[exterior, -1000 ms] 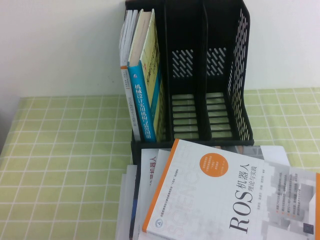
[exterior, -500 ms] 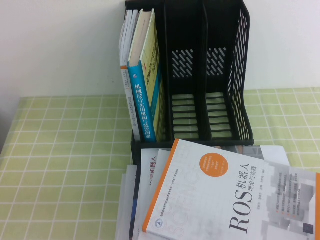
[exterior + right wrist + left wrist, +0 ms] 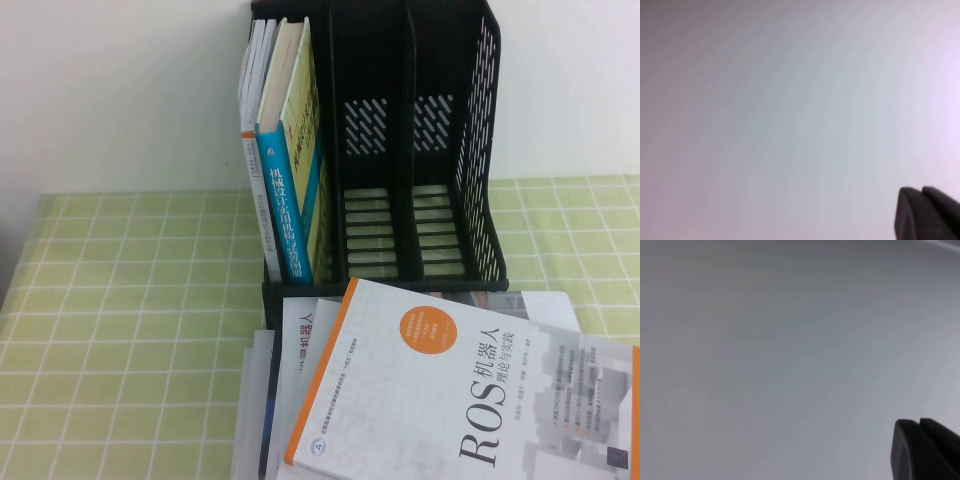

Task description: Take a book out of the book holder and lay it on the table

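Note:
The book (image 3: pixel 287 210), thick with a bright blue spine and a pale yellow cover, stands upright in the left compartment of the black book holder (image 3: pixel 480 150) at the back of the table (image 3: pixel 130 300). Neither arm shows in the high view. In the left wrist view my left gripper (image 3: pixel 919 422) is shut on nothing, its dark fingertips pressed together against a blank pale surface. My right gripper (image 3: pixel 921 190) looks the same in the right wrist view: shut and empty, facing a blank surface.
A thin white-grey book (image 3: pixel 252 120) stands left of the blue-spined one in the same compartment. The holder's middle and right compartments hold nothing. In front of the holder lies a stack of books topped by a white-and-orange "ROS" book (image 3: pixel 440 400). A white wall rises behind.

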`<action>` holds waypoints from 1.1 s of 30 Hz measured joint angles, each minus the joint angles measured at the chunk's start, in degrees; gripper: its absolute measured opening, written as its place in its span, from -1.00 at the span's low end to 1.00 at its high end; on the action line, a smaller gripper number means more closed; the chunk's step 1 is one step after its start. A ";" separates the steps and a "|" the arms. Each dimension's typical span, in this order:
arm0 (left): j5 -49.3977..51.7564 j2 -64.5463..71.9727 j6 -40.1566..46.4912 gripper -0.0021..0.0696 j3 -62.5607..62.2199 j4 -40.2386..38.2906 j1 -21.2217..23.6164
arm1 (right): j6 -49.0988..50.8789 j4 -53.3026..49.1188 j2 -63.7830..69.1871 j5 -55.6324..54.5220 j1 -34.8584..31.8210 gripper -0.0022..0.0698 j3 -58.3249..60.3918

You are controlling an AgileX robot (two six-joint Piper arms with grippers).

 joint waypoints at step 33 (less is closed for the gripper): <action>83.31 54.56 12.83 -0.95 -56.50 -14.88 -3.19 | -17.22 8.65 45.70 82.48 0.00 -0.95 -66.99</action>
